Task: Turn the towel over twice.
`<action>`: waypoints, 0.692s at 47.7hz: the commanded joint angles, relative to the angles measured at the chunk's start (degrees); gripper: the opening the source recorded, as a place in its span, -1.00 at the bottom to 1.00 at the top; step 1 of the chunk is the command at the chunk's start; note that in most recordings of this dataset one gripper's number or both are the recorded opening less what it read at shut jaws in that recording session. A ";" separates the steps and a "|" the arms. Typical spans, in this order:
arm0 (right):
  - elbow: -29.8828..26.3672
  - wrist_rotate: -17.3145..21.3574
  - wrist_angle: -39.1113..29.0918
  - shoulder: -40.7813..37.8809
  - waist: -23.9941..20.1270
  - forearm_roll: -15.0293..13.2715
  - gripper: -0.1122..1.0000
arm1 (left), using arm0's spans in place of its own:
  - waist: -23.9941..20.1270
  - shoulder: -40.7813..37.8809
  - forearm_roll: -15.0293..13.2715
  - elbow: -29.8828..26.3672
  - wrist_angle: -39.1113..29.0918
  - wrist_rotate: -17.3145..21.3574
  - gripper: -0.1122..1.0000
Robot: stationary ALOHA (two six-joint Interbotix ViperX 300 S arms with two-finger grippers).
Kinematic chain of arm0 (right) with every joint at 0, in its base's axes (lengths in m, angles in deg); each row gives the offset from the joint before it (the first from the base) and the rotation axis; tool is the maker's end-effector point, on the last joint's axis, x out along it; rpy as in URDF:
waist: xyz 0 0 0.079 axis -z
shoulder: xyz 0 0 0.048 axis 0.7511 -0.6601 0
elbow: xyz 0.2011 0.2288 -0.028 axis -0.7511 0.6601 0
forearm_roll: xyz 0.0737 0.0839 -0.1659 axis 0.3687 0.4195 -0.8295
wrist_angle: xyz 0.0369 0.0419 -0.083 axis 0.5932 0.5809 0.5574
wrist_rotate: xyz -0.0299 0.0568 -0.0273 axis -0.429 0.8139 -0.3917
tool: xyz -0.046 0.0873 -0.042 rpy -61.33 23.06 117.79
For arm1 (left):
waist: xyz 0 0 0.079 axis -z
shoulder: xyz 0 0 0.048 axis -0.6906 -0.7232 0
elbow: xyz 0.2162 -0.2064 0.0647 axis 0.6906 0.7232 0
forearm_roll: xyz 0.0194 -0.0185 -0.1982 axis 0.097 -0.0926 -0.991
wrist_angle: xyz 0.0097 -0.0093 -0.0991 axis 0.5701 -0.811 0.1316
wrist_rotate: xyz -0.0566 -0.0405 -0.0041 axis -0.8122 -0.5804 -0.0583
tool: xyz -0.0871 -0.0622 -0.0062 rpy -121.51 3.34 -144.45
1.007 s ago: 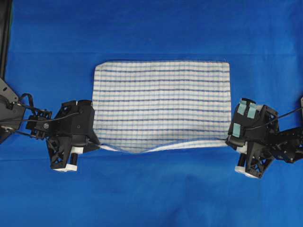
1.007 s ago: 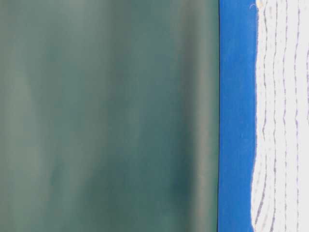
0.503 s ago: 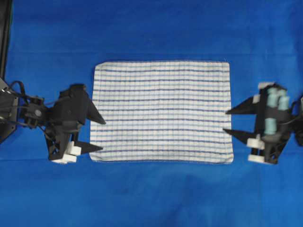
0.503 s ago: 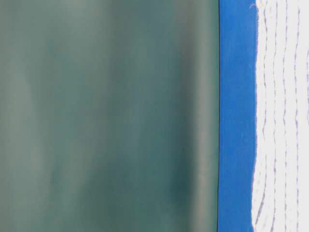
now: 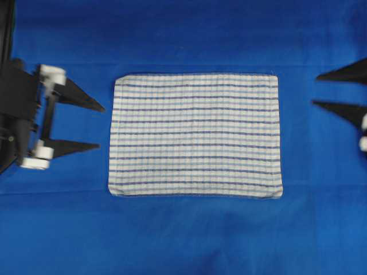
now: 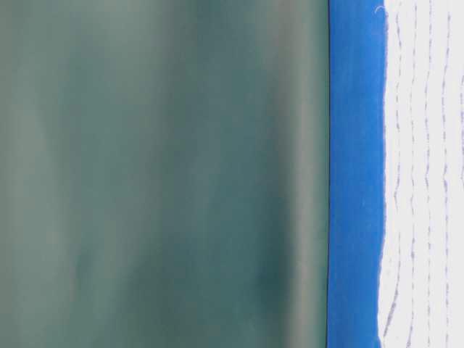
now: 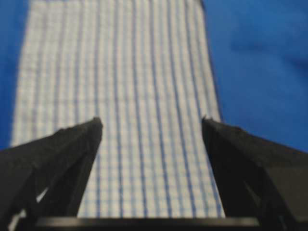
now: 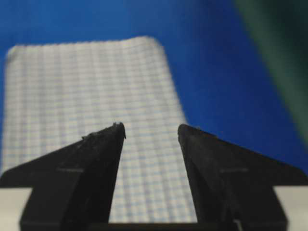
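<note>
Starting at the left of the overhead view, the left gripper (image 5: 102,126) stands spread wide and empty, just beside the towel (image 5: 195,135) and pointing at its short left edge. The towel lies flat on the blue sheet (image 5: 183,235), long axis running from arm to arm. The right gripper (image 5: 315,90), likewise agape with nothing held, sits farther off, so the left looks nearer
</note>
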 commanded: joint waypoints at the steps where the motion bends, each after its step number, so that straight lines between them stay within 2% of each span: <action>1: 0.35 -0.44 -2.29 3.16 0.35 -0.35 0.18 | -0.79 4.48 0.00 0.26 -0.79 0.26 0.60; 10: 3.78 -0.35 -3.60 9.84 0.35 -0.35 0.15 | -2.72 14.06 0.09 4.39 -2.29 0.18 0.60; 22: 9.49 0.97 -3.60 14.41 0.62 -0.70 0.09 | -4.48 24.70 0.00 11.87 -2.99 -0.44 0.60; 33: 15.73 7.03 -3.52 16.79 2.02 -0.70 0.08 | -4.48 27.16 0.00 14.94 -4.83 -0.70 0.56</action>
